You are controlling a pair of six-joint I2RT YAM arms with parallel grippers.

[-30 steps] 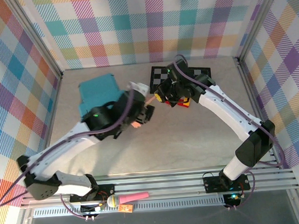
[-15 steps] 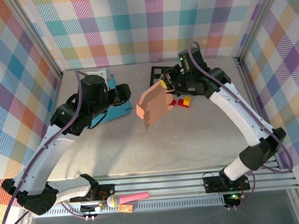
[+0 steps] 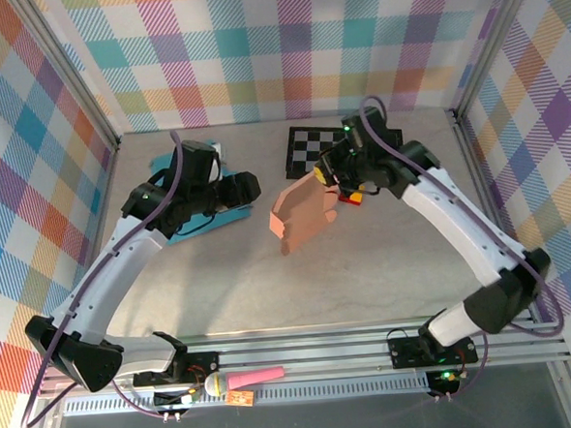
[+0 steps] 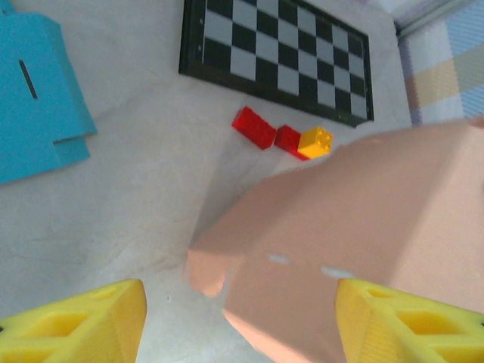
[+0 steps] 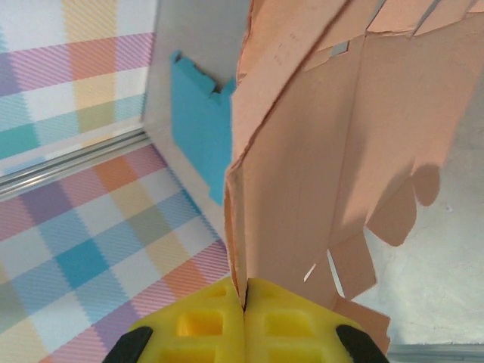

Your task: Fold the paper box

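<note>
The salmon-pink paper box point(image 3: 300, 216) hangs partly folded above the middle of the table. My right gripper point(image 3: 326, 178) holds it by its upper right edge. In the right wrist view the yellow fingers point(image 5: 243, 306) are pressed together on a doubled cardboard edge, and the box point(image 5: 325, 151) spreads away with loose flaps. My left gripper point(image 3: 243, 188) is just left of the box, open and apart from it. In the left wrist view its yellow fingertips point(image 4: 76, 325) stand wide at the bottom corners, with the box point(image 4: 363, 227) ahead, beyond them.
A flat blue paper sheet point(image 3: 191, 220) lies under the left arm at the back left. A checkerboard point(image 3: 312, 146) lies at the back centre. Red bricks point(image 4: 253, 127) and a yellow brick point(image 4: 315, 141) sit in front of it. Plaid walls enclose the table.
My left arm pulled away from the box, swung left over the blue sheet, and now edges back toward it. The right gripper keeps the pink box, which now hangs spread out in the open.
</note>
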